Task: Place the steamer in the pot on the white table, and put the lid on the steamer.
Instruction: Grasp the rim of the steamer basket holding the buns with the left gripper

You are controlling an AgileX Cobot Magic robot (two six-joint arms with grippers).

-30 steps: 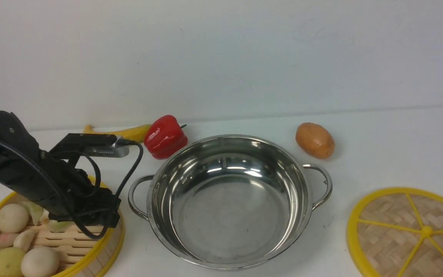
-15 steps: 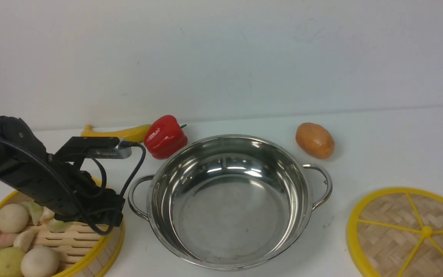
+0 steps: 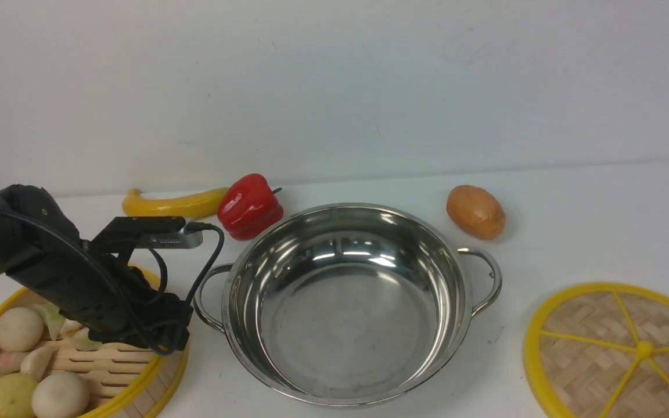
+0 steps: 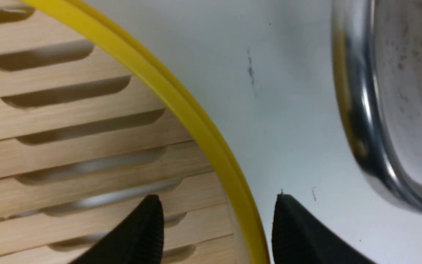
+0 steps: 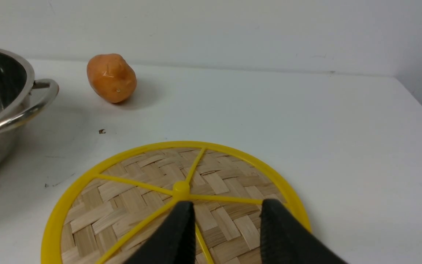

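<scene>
Steamer [image 4: 68, 121] rim between spread left fingers [image 4: 137, 234].

**Colours and patterns on the desk**

We log the desk [image 3: 572, 232] as matt white with a few small dark specks. The steamer [image 3: 111, 364] has a bright yellow rim and a pale tan floor of parallel slats. The buns [image 3: 18, 329] in it are cream, and one is yellowish green. The pot [image 3: 346, 313] is mirror-bright silver steel. The lid [image 3: 601, 348] is a straw-coloured herringbone weave with a yellow rim, spokes and knob. We also note a glossy red pepper [image 3: 249, 207], a yellow banana [image 3: 175, 203] and an orange-brown potato [image 3: 475, 212]. The left tool [image 4: 216, 200] and right tool [image 5: 227, 204] are black, with fine ribbing on their inner faces.
</scene>
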